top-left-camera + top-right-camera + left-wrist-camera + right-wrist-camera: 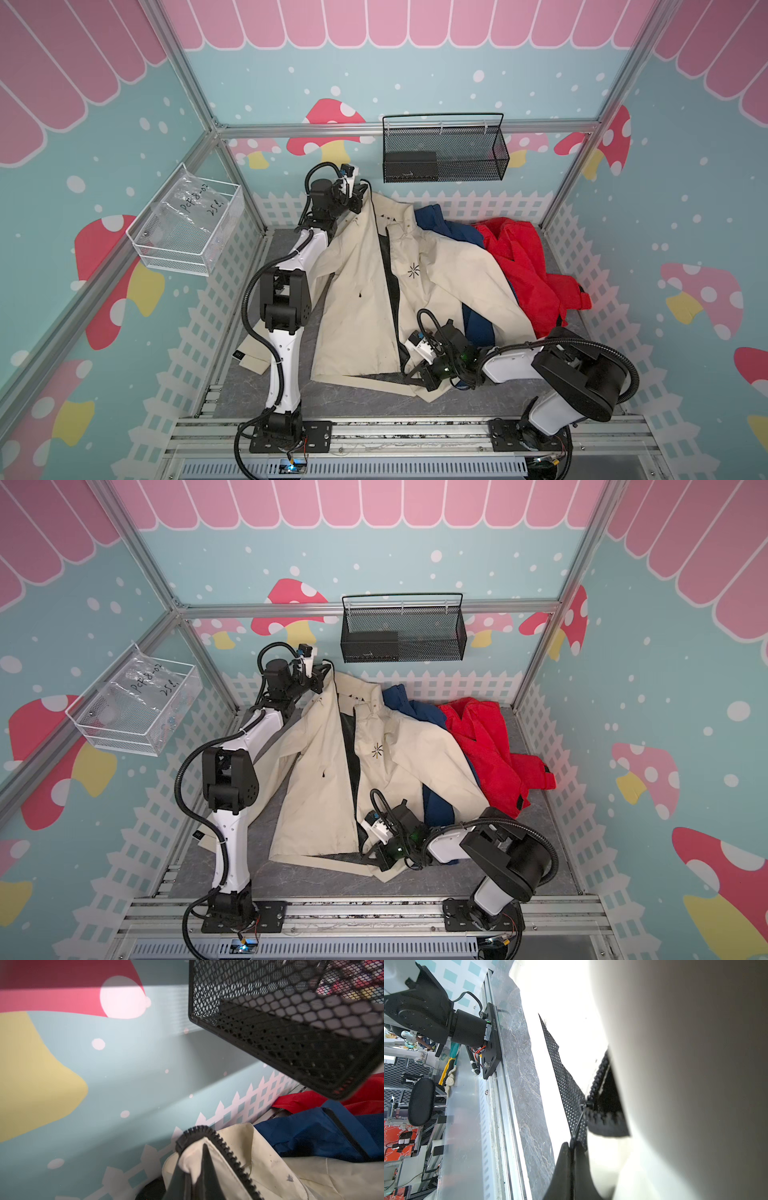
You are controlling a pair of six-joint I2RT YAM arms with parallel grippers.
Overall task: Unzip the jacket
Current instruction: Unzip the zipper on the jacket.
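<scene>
Both my claws clamped tight on the cream jacket (361,299).
Left claw (194,1159) pinches the collar edge (220,1169), zipper teeth (226,1153) just beyond; right claw (572,1144) pinches the zipper pull (579,1122).

Most of the blue jacket (434,222) is hidden under the cream jacket (361,299) and red jacket (523,266).

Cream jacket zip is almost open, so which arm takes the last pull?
Right, probably. The right gripper is shut on the thin black pull at the black zipper slider, near the hem of the cream fabric jacket. The left gripper is shut on the collar, far end, anchoring.
</scene>
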